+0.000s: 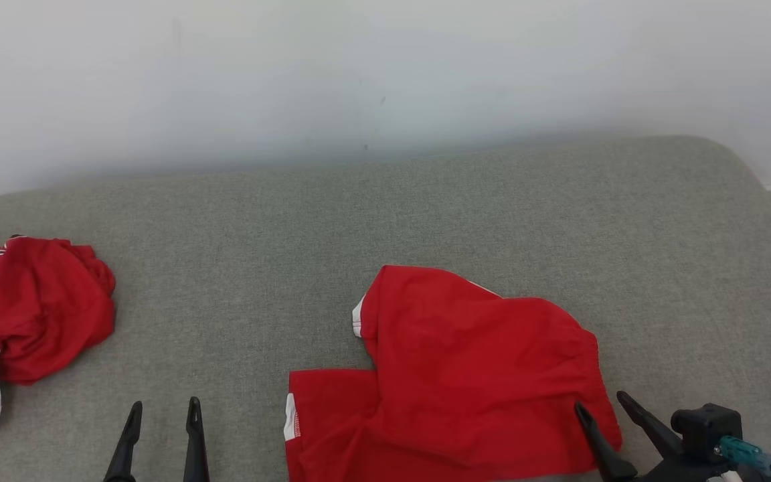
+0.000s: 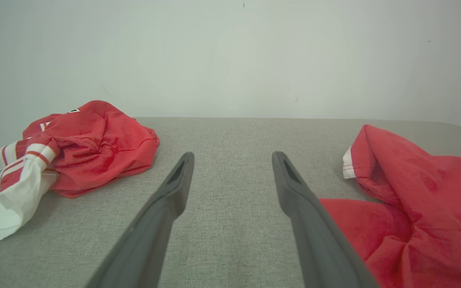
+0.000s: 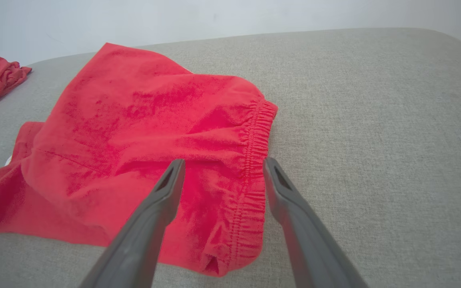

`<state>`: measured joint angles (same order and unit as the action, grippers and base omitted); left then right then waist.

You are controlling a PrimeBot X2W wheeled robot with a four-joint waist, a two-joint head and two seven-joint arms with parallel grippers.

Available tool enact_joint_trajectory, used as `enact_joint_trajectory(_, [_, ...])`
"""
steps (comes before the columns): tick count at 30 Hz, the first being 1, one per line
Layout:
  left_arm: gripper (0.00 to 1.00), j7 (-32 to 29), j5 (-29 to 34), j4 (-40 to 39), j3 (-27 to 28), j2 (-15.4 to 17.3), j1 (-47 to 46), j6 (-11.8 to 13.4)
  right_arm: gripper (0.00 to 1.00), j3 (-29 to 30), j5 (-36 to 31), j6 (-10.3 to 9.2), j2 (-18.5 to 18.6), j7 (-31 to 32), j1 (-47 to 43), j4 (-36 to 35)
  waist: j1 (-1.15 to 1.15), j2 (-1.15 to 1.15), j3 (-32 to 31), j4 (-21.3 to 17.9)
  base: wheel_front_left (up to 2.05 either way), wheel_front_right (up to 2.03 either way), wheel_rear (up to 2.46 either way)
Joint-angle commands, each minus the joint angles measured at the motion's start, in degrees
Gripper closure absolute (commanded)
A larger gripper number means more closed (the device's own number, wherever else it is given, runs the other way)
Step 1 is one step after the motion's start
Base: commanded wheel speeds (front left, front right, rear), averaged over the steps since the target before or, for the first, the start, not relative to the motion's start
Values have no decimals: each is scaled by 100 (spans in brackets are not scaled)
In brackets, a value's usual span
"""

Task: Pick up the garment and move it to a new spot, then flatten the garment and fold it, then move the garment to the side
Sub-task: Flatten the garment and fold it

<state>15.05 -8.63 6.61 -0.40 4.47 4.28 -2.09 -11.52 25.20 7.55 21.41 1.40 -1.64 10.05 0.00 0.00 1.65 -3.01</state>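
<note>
– Shorts (image 1: pixel 466 361), where?
– Red, soft, rumpled on the grey woven cushion (image 1: pixel 425 201), one leg doubled over. The right gripper (image 1: pixel 600 400) hangs spread over the gathered elastic waistband, likely to pinch it.
– Left gripper (image 1: pixel 164 403)?
– Spread too, empty, over bare cushion between shorts and jersey (image 1: pixel 31 308).

A crumpled red-and-white top (image 1: pixel 31 308), perhaps a jersey, lies on grey fabric (image 1: pixel 425 201).
</note>
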Motion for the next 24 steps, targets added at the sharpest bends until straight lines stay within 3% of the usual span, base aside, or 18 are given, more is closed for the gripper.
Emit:
enact_joint_trajectory(1, [0, 19, 52, 9, 4, -17, -51, -30, 0, 82, -86, -13, -57, 79, -77, -114, 0, 0, -15, 46, 0, 0, 0])
enact_joint_trajectory(6, [0, 19, 96, 20, 43, -30, -20, -39, 0, 396, -341, -13, -143, 358, -266, -308, 0, 0, -37, 154, 0, 0, 0])
enact_joint_trajectory(17, [0, 19, 133, 46, 98, -51, -18, -91, 0, 460, -557, -13, -142, 459, 52, 390, 0, 0, 24, 255, 0, 0, 0])
enact_joint_trajectory(18, [0, 19, 124, 53, 87, -54, -39, -95, 8, 425, -505, -13, -182, 455, 105, 500, 0, 0, 34, 264, 0, 0, 0])
enact_joint_trajectory(20, [0, 19, 151, 66, 63, -60, -78, -114, 81, 314, -502, -13, -167, 384, 222, 676, 0, 0, 52, 291, 0, 0, 0])
enact_joint_trajectory(21, [0, 19, 156, 71, 57, -62, -90, -123, 100, 280, -483, -14, -179, 303, 299, 735, 0, 0, 58, 302, 0, 0, 0])
enact_joint_trajectory(24, [0, 19, 164, 88, 57, -65, -98, -141, 100, 141, -415, -13, -206, 131, 411, 894, 0, 0, 71, 317, 0, 0, 0])
